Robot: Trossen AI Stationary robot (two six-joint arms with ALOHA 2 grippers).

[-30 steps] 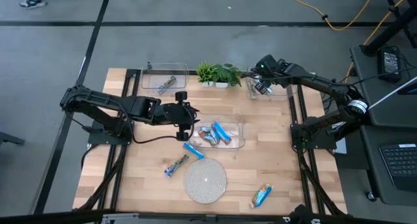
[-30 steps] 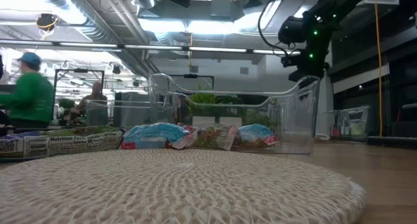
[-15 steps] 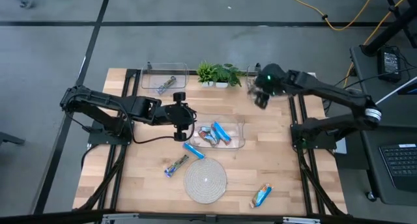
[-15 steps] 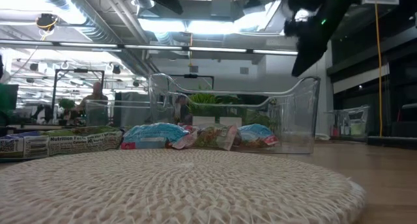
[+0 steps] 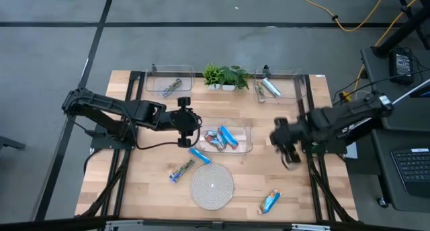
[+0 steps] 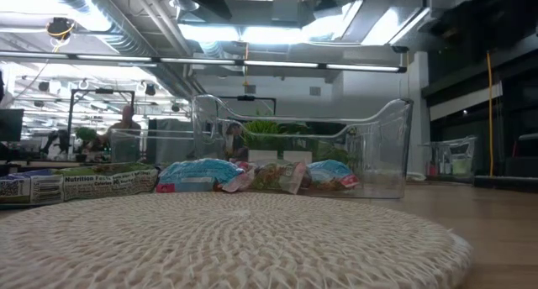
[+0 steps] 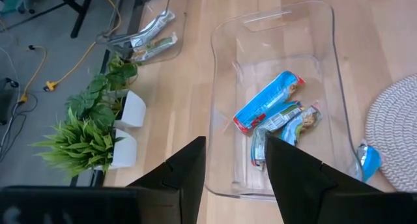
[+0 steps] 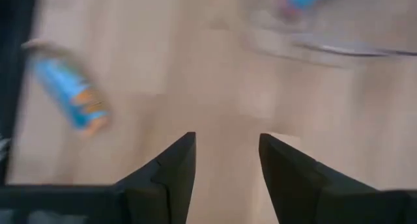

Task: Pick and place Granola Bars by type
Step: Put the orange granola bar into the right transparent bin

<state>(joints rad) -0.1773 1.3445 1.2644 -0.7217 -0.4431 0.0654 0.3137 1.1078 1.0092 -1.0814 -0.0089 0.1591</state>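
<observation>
hovering over bare wood right of the middle clear bin (image 5: 247,138), the right gripper (image 5: 289,150) carried nothing, its two dark fingers (image 8: 166,168) parted with only tabletop showing between them. its wrist view showed a blue and orange granola bar (image 8: 68,97) off to one side, likely the loose bar (image 5: 270,201) that lay near the table's front edge in the high view. the left gripper (image 5: 187,129) sat at the left end of the middle bin, fingers (image 7: 186,172) also spread and empty, looking down on the bars inside (image 7: 268,101).

judging by the layout, sorting was partway done: a silvery bar (image 5: 271,88) and a greenish one lay in the back right bin (image 5: 295,76), another bar (image 5: 172,87) in the back left bin (image 5: 153,75), several in the middle bin, and three were loose on the table: the front one, a bright blue bar (image 5: 199,155) just behind the woven mat (image 5: 211,185), and a printed bar (image 5: 181,169) beside the mat's left edge.

the step in hand looked like the right arm's approach to a fresh pick. the next move would call for lining up over the front bar, descending with the fingers straddling its narrow width, and closing gently on the slippery wrapper.
</observation>
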